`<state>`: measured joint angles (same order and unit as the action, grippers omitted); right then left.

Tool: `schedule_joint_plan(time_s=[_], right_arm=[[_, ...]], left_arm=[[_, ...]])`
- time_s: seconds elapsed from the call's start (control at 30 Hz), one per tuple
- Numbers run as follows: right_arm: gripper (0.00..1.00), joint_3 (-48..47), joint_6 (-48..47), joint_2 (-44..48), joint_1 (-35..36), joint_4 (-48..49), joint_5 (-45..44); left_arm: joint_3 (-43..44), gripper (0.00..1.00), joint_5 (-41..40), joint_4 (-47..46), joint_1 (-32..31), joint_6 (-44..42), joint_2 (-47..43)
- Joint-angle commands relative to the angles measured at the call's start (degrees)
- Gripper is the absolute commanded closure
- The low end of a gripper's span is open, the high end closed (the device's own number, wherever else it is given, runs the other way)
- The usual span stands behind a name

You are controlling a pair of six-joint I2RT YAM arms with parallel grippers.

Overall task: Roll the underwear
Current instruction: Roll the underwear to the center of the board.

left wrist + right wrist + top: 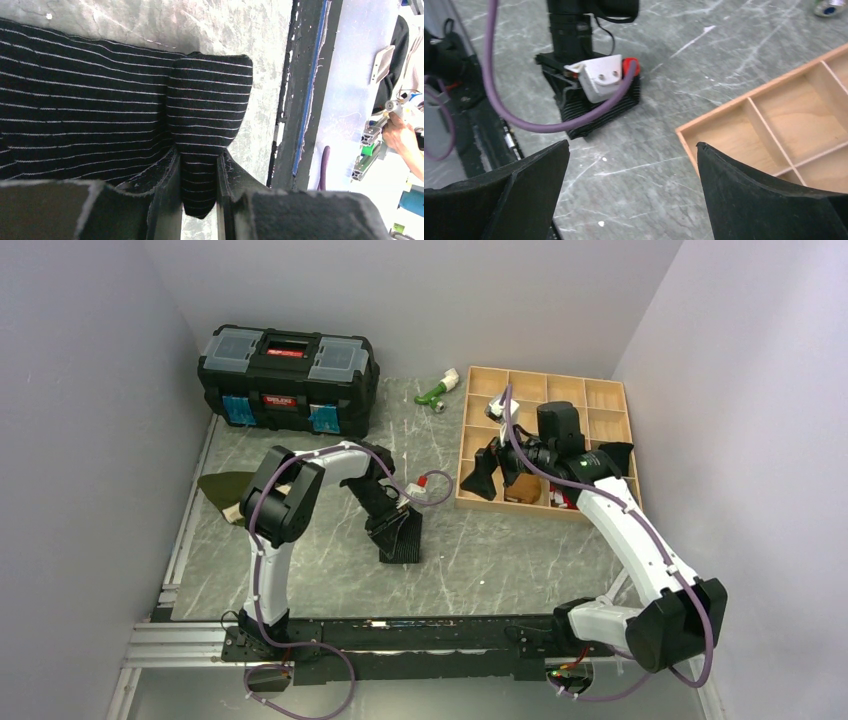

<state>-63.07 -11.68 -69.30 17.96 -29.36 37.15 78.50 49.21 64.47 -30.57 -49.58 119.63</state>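
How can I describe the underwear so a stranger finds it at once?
On the grey marble table, look near the middle, left of the wooden tray. There the left gripper pinches the underwear, a small black cloth. Its fine pale stripes set it apart from the olive garment further left.

Left of the left gripper [199, 155], the underwear [75, 100] runs off the picture's edge. Right of the right gripper [631, 145], the wooden tray [774, 125] is cropped.
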Motion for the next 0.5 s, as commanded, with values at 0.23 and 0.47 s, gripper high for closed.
schedule_joint_plan(time_s=[0.23, 0.47], right_arm=[[0.0, 2.7, -6.1, 1.4, 5.2, 0.9, 4.7], [0.02, 6.5, -16.3, 0.5, 17.5, 2.4, -6.1]], left_arm=[[-0.9, 1.0, -3.5, -0.7, 0.7, -0.9, 2.3], [1.0, 1.0, -1.9, 1.5, 1.8, -1.7, 4.2]])
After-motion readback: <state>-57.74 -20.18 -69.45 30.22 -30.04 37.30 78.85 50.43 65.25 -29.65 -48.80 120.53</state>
